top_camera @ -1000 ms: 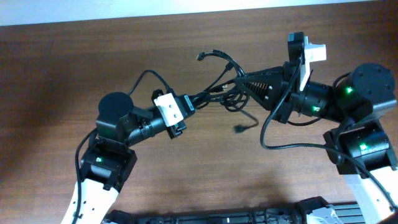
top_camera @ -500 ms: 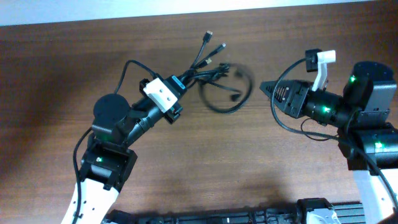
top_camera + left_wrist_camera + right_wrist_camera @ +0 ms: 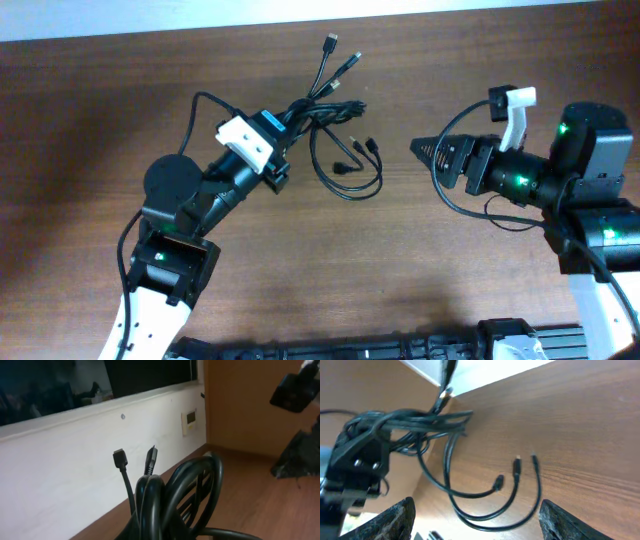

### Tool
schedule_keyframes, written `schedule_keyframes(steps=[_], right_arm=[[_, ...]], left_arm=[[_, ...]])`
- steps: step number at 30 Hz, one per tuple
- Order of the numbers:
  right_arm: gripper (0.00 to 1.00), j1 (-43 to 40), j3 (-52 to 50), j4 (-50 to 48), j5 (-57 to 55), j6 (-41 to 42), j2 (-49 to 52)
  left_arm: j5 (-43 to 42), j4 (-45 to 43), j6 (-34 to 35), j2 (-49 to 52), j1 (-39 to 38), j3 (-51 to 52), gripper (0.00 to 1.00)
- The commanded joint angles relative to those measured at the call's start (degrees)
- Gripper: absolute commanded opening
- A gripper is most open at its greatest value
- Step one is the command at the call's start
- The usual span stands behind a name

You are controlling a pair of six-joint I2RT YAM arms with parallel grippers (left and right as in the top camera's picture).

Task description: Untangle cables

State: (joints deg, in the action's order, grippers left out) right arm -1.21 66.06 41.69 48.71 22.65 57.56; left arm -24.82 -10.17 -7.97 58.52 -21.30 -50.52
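Wood table (image 3: 300, 290) spreads under both arms. My right pincer (image 3: 424, 152) stands wide open and empty. On the overhead the cables (image 3: 320, 113) lie at 9 o'clock from it, their slack loops (image 3: 470, 494) nearest, hanging above the wood and clear of my fingertips. Farther on, the bunch tightens along an 8-to-2 o'clock line through my left pincer (image 3: 283, 133), which looks closed on it, with plugs (image 3: 331, 43) fanning past toward 1 o'clock. I judge the right arm should reach toward 9 o'clock for a loop.
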Motion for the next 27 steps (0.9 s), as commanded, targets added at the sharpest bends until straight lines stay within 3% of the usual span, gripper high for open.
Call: schedule_keyframes(steps=[1,7,12,17,27], right_arm=[[0.78,-0.3,0.6,-0.5,6.4,-6.2,-0.6],[0.78,-0.3,0.6,-0.5,6.4,-9.0,-0.6],[0.78,-0.3,0.6,-0.5,8.9,-10.6,-0.6],[0.78,-0.3,0.6,-1.6,21.6,-10.2,-0.6],[0.78,-0.3,0.6,-8.2,24.3,-6.7,-0.6]], left_arm=[[-2.7,-1.6,4.1,-0.3,-0.1,-0.4,0.00],[-6.6,-1.8,8.9,-0.3,-0.1,-0.4,0.00],[-8.6,-1.8,8.9,-0.3,-4.1,-0.4,0.00],[-8.4,-2.0,8.2,1.7,-5.3,-0.4,0.00],[-8.4,-11.4,8.2,6.2,-8.6,-0.4,0.00]])
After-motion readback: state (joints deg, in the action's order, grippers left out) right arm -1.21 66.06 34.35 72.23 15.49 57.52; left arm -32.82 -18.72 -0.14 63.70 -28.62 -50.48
